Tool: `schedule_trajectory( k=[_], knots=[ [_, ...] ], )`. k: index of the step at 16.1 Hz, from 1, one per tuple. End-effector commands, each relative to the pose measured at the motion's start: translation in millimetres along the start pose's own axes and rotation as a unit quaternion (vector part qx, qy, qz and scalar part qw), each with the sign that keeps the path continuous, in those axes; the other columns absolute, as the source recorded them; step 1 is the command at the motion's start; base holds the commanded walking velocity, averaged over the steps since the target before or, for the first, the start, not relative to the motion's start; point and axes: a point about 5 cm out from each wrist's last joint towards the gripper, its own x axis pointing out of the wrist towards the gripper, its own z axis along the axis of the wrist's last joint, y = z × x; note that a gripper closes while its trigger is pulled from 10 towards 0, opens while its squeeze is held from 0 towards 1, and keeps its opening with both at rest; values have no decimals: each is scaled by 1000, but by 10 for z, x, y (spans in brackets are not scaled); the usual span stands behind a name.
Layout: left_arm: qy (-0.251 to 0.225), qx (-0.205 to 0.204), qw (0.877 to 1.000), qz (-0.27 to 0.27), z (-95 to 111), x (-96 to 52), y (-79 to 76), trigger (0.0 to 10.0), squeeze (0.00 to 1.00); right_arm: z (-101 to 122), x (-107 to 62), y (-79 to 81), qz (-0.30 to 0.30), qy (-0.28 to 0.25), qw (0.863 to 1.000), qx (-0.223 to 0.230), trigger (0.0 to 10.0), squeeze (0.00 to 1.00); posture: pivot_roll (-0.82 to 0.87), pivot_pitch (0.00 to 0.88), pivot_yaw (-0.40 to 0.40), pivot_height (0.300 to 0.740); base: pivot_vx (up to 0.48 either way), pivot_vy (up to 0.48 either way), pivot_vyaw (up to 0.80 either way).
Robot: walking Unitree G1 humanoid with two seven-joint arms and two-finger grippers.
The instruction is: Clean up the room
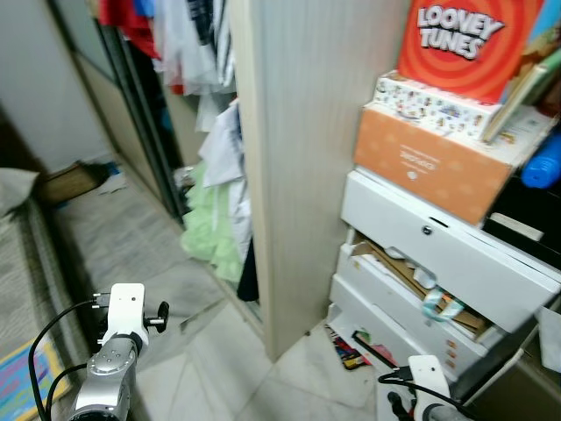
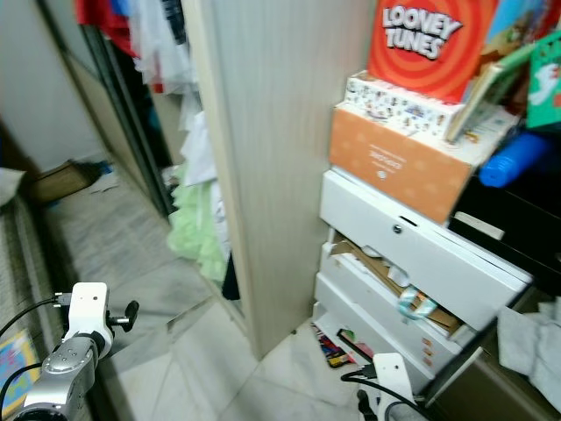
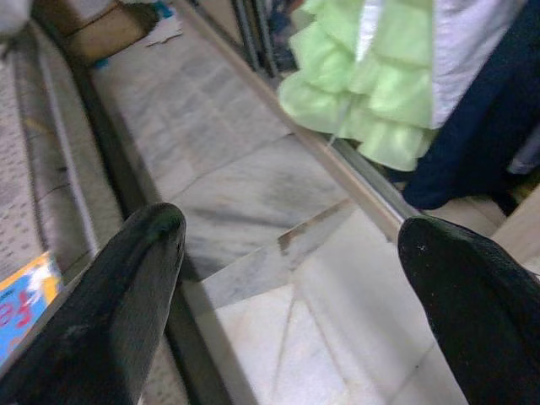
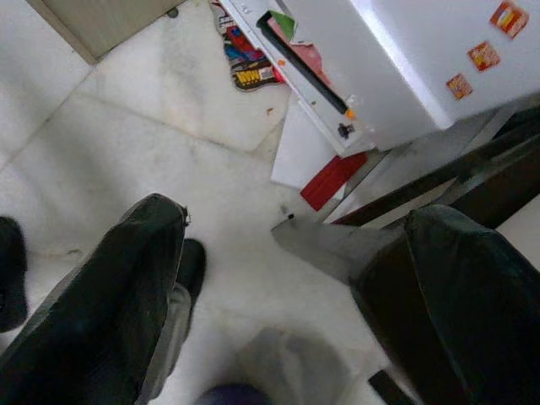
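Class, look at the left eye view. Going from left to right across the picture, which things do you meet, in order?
Cardboard box on the floor → green dress → wooden wardrobe panel → orange box → blue bottle.

I am standing in a home bedroom: coloured clothes (image 1: 188, 39) hanging in an open light-wood wardrobe (image 1: 302, 158), overstuffed white drawers (image 1: 438, 254), pale marble-tiled floor (image 1: 219, 368).

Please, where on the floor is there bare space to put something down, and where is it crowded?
Bare pale floor lies between the wardrobe panel and the bed edge. Crowded: small items on the floor under the white drawers, and the hanging green dress at the wardrobe opening.
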Motion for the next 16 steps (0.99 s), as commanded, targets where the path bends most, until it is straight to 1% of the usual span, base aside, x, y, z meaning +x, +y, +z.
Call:
schedule_trajectory(
  k=[1,3,5,7,8,9,10,12,14,16],
  knots=[
    [-2,6,1000,22,20,2,80,10000,0,111,6,-77,-10,-11,1000,4,10000,0,4,0,4,740,0,0,587],
    [3,13,1000,28,3,2,92,10000,0,179,15,-46,-1,-19,1000,2,10000,0,4,0,5,740,0,0,778],
    [17,16,999,24,-47,-11,79,10000,0,261,19,-63,4,-26,1000,-7,10000,0,12,0,4,740,0,0,788],
    [17,16,1000,20,-53,-13,71,10000,0,355,22,-82,8,-33,999,-11,10000,0,15,0,4,740,0,0,788],
    [16,17,1000,19,-51,-11,68,10000,0,327,21,-70,11,-33,999,-14,10000,0,19,0,2,740,0,0,788],
    [16,18,1000,18,-46,-8,63,10000,0,229,16,-28,18,-27,999,-32,10000,0,18,0,0,740,0,0,788],
    [12,18,1000,15,-35,-7,51,10000,0,223,15,-43,17,-27,999,-28,10000,0,18,0,0,740,0,0,788],
    [11,17,1000,8,-27,-11,25,10000,0,222,17,-19,18,-26,999,-28,10000,0,18,0,-1,740,0,0,788],
    [7,10,1000,1,-7,-14,-4,10000,0,232,18,-17,16,-27,999,-36,10000,0,15,0,0,740,0,0,788],
    [2,11,1000,-1,25,-8,-17,10000,0,248,20,-5,15,-30,998,-47,10000,0,13,0,0,740,0,0,788]
  ],
)
